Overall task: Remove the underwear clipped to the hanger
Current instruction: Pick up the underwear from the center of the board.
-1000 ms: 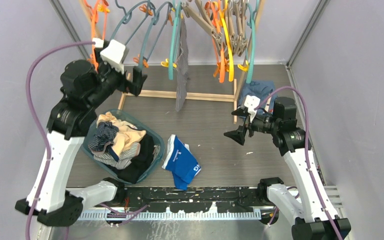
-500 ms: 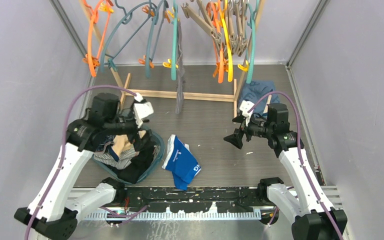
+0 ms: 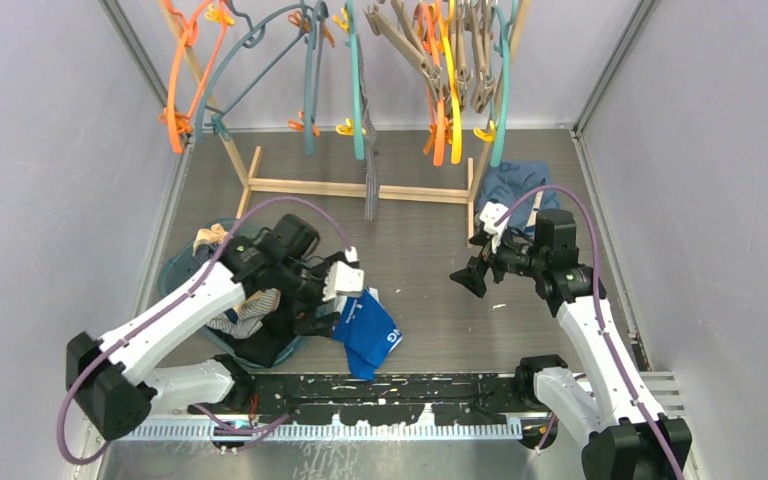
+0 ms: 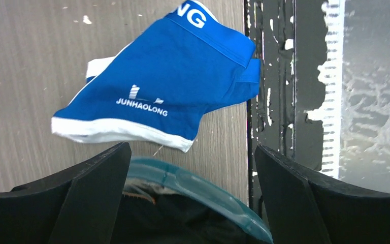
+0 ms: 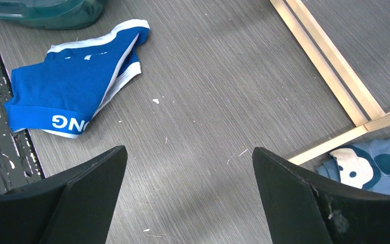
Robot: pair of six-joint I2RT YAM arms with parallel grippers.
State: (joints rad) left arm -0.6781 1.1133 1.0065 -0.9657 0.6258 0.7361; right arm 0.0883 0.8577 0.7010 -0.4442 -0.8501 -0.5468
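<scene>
**Mia:** Where is the underwear?

**Tom:** One grey stripy pair [image 3: 369, 185] hangs from a teal hanger [image 3: 357, 100] on the wooden rack [image 3: 360, 189] at the back. It looks clipped up there, so I think that one is not done yet. A bright blue pair [image 4: 162, 91] lies flat on the table [image 3: 430, 250], just beside the basket [image 3: 178, 268]. More pairs are piled inside the basket.

**Mia:** What are the claws doing?

**Tom:** The left claw [image 4: 192, 152] is wide open and holds nothing. It sits low over the basket's rim and points at the blue pair. I guess it is there because that pair missed the basket. The right claw [image 5: 189, 151] is wide open too, and empty. It hangs over bare table on the right, just in front of the rack.

**Mia:** Is anything in the way?

**Tom:** Yes. Lots of empty hangers, orange and teal and tan, crowd close around the grey pair. A claw reaching in could bump them. A blue cloth with cartoon faces [image 5: 370, 162] lies by the rack's right foot. That one is not part of the job.
</scene>
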